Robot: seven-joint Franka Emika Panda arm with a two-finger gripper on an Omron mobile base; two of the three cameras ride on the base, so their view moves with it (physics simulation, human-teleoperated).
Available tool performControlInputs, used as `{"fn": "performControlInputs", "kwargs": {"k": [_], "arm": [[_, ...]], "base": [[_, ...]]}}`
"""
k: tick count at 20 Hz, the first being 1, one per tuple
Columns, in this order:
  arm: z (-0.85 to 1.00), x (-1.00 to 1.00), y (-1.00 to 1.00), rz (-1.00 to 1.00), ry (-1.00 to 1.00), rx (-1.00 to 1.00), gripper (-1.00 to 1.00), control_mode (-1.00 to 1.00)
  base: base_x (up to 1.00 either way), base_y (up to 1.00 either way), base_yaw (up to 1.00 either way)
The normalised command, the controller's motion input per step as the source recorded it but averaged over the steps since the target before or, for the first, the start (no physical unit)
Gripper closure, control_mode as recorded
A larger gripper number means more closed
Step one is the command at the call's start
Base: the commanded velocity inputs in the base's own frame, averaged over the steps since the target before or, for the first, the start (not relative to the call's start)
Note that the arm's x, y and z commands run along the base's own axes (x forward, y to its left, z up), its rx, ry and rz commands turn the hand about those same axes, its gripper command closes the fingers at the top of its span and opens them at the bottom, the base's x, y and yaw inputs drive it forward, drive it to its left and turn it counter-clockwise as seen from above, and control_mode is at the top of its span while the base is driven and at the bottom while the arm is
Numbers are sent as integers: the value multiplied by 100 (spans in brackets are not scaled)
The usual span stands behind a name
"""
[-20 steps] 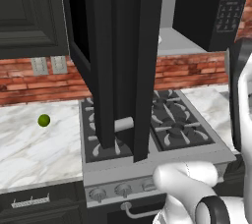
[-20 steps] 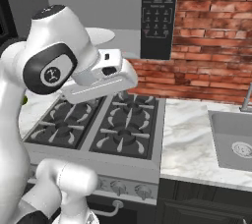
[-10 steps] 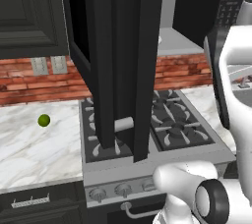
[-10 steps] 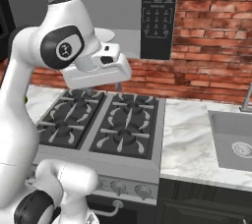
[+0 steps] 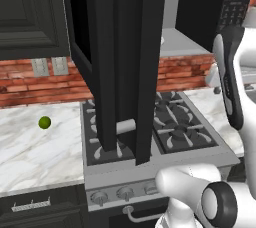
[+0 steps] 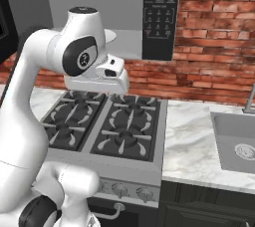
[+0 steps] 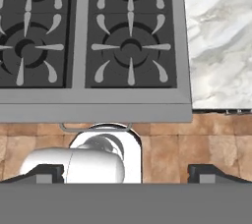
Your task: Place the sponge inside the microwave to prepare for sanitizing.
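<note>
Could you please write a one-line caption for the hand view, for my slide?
Open gripper looking straight down over the front burners of the stove, with marble counter beside it and nothing held.

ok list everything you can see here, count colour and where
microwave: 1, black, above the stove, door swung open
plate: 1, pale, inside the microwave
stove: 1, grey with four dark burners, between counters
ball: 1, green, on the counter left of the stove
counter: marble white, both sides of the stove
sink: 1, grey, right counter
brick wall: red, behind the counter
outlets: 2, grey, on the wall
cabinet: dark, upper left
gripper: 1, dark tips, open, above the stove's front edge
</note>
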Motion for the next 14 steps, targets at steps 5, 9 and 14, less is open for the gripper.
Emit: {"fn": "performControlInputs", "kwargs": {"k": [5, 9, 14], "arm": [[-20, 4, 37, -3, 0, 1, -100, -100], [-3, 0, 54, -7, 0, 0, -100, -100], [0, 0, 51, -8, 1, 0, -100, -100]], "base": [[0, 0, 0], [0, 0, 0], [0, 0, 0]]}}
